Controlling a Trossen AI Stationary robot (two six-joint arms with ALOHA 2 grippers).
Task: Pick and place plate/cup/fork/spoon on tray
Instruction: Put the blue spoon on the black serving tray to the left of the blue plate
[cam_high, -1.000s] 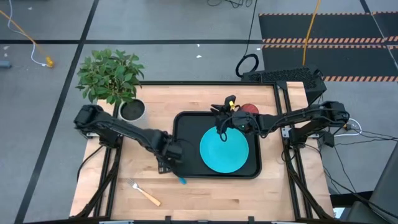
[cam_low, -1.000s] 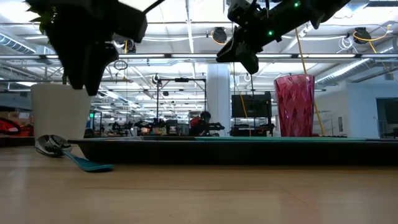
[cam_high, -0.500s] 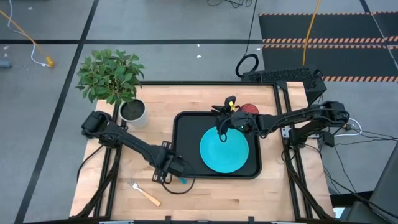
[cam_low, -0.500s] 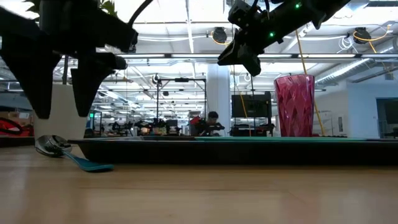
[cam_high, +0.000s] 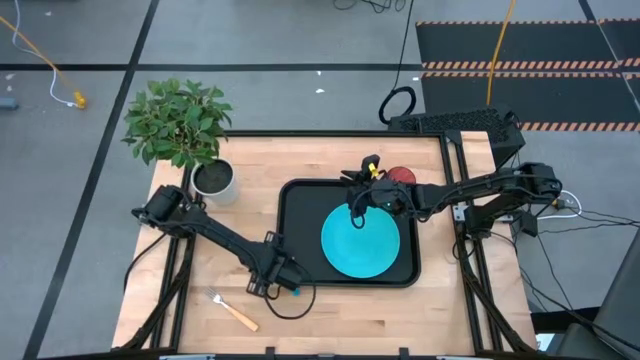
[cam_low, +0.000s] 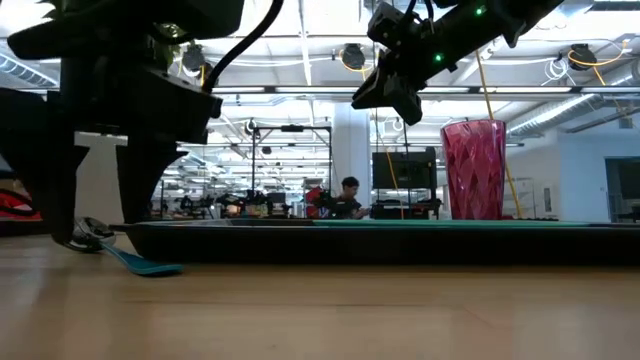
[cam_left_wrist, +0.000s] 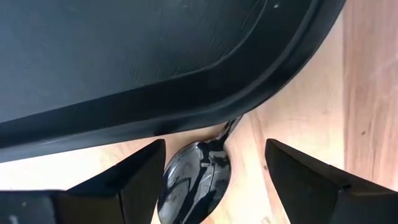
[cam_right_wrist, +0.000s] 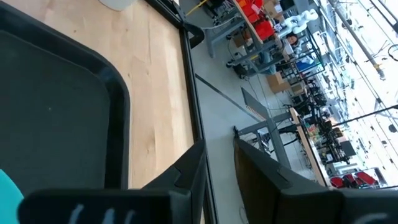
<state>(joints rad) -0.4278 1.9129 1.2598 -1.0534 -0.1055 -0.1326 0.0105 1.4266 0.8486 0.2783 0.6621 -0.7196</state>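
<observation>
The black tray (cam_high: 300, 200) lies mid-table with the turquoise plate (cam_high: 360, 240) flat on it. The dark red cup (cam_low: 474, 170) stands upright by the tray's far right corner (cam_high: 402, 175). The spoon lies on the table against the tray's near left corner, bowl (cam_left_wrist: 196, 177) to the left, blue handle (cam_high: 293, 290) to the right. My left gripper (cam_high: 270, 280) is open and low, its fingers on either side of the bowl. The fork (cam_high: 232, 310) lies on the table near the front left. My right gripper (cam_high: 355, 210) hovers over the tray's far part, narrowly open and empty.
A green plant in a white pot (cam_high: 212, 178) stands at the table's far left, left of the tray. Bare wood lies along the near edge (cam_high: 400, 320). A person (cam_low: 348, 190) shows far off in the room behind.
My left gripper has gone toward the table's near edge and down, from over the tray's left rim to the spoon's bowl, with its fingers staying open. The spoon has not moved.
</observation>
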